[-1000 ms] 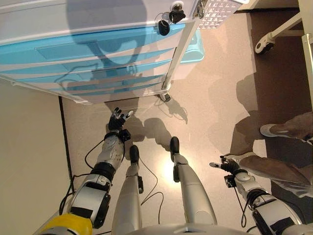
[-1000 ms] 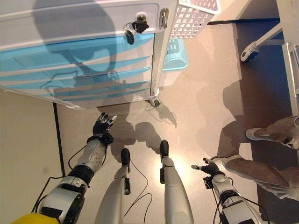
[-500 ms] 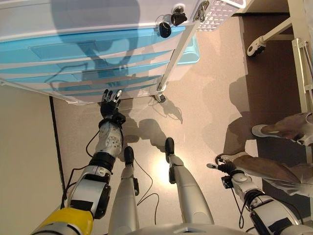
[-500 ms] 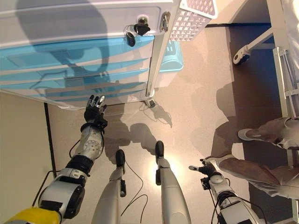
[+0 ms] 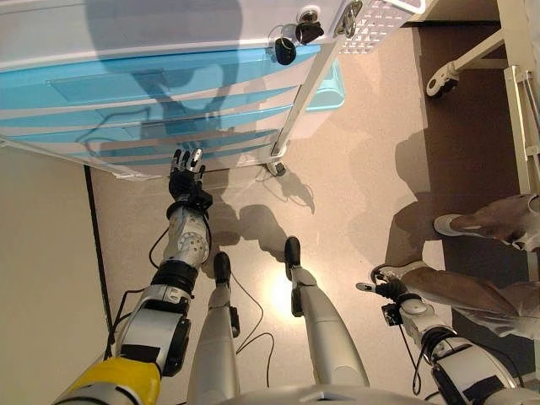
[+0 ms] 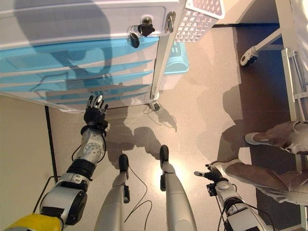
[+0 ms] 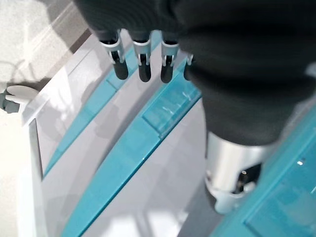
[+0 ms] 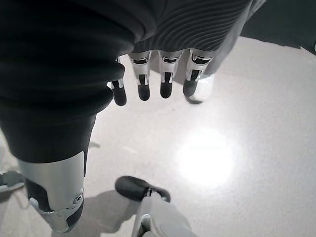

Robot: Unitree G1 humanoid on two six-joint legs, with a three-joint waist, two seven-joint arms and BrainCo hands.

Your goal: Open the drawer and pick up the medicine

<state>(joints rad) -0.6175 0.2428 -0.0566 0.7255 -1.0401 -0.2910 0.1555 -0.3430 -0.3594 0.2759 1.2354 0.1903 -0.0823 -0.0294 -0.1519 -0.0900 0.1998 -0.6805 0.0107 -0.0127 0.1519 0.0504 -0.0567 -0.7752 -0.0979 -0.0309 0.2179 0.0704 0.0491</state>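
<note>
A white cart with several blue drawer fronts stands in front of me, and all its drawers are shut. My left hand is raised to the lowest drawers with its fingers straight, their tips just off a blue drawer handle. My right hand hangs low at my right side with relaxed fingers that hold nothing. No medicine shows in any view.
A bunch of dark keys hangs at the top drawer's lock. A white mesh basket and a light-blue bin are on the cart's right side, above its caster. A person's legs stand at the right. A wheeled frame is at the upper right.
My left hand has risen a little from the cart's bottom edge to the lowest drawer fronts. The camera shifted a little. The right hand has hardly moved.
</note>
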